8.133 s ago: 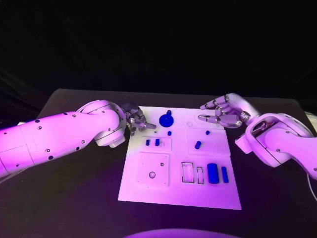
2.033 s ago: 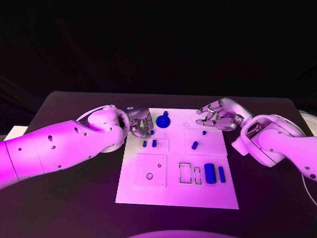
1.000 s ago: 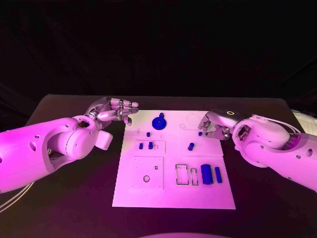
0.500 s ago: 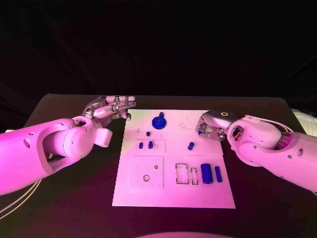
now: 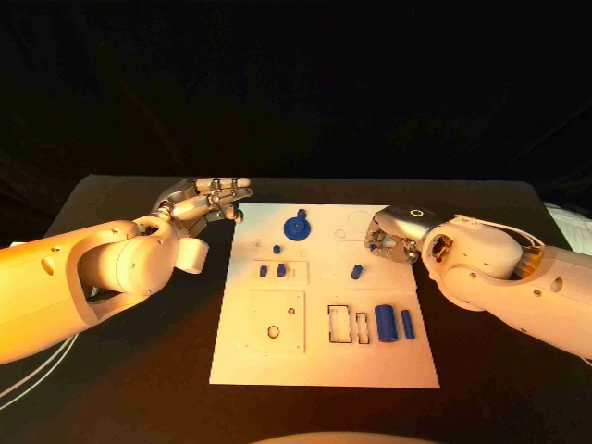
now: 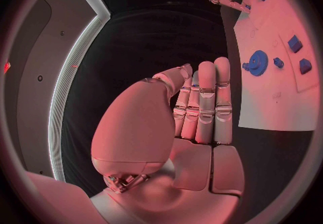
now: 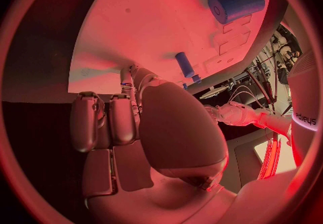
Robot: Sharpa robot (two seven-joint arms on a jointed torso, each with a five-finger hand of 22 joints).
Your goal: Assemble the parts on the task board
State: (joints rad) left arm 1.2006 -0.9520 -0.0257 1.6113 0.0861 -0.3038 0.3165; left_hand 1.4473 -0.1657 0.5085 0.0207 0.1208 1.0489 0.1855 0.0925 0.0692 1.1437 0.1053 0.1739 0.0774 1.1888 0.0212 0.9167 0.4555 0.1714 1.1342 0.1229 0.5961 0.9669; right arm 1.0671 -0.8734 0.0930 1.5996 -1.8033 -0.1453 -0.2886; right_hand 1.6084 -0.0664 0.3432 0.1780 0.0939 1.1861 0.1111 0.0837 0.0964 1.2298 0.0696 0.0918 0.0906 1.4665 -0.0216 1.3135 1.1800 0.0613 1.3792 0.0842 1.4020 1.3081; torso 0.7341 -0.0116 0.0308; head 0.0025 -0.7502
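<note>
Left hand [image 5: 205, 200] raised over the worktop [image 5: 136, 333] just off the board's far left corner, fingers [image 6: 205, 100] straight, side by side, holding nothing; probably parked clear. Right hand [image 5: 392, 239] low at the board's [image 5: 323, 361] right edge, fingers curled under; grip contents cannot be told. Blue gear [image 5: 296, 225], small pegs [image 5: 356, 271] and blocks [image 5: 387, 324] lying on the board, unassembled

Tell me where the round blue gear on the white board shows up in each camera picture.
Head view: the gear lies near the board's far edge, between the two hands.
Left wrist view: the gear lies on the board beyond the left hand's fingertips.
Right wrist view: I cannot pick the gear out there.
Shared landmark: the white board.
</note>
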